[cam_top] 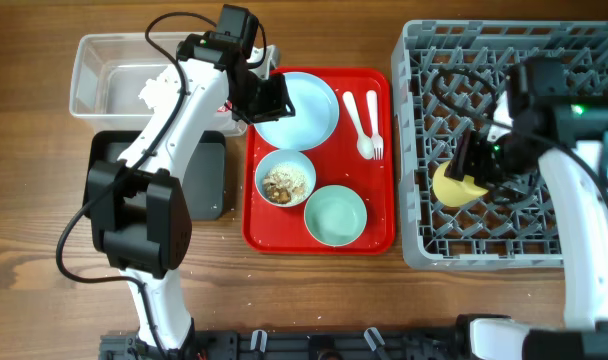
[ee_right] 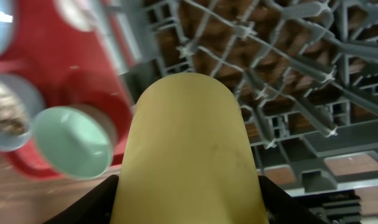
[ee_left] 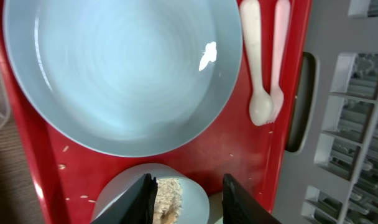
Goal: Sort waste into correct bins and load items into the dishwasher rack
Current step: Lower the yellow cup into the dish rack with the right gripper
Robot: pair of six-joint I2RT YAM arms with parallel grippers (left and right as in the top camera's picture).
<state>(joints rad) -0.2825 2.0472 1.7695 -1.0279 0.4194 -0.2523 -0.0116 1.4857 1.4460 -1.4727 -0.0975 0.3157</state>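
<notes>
**Yellow cup** (cam_top: 452, 186): clamped between the fingers of the right gripper (cam_top: 474, 160), which grasps it by its sides. It is held over the part of the rack nearest the red tray. Whether it touches the pegs cannot be told.

**Rack** (cam_top: 424, 60): grey grid, just to the right of the red tray (cam_top: 379, 235).

**Plate** (cam_top: 296, 108): pale blue, bare, at the far left corner of the red tray.

**Bowl with scraps** (cam_top: 285, 177): on the red tray, just in front of the plate; brownish crumbs (cam_top: 280, 184) inside.

**Empty bowl** (cam_top: 335, 215): blue-green, at the near edge of the red tray, touching the bowl with scraps.

**Spoon** (cam_top: 357, 125) and **fork** (cam_top: 374, 125): white, side by side along the red tray's right edge.

**Left gripper** (ee_left: 189, 199): released, fingers apart with nothing between them, over the plate.

**Clear tub** (cam_top: 94, 75): left of the red tray, at the far side; something white (cam_top: 149, 90) inside.

**Black tray** (cam_top: 209, 175): left of the red tray, partly under the left arm.
</notes>
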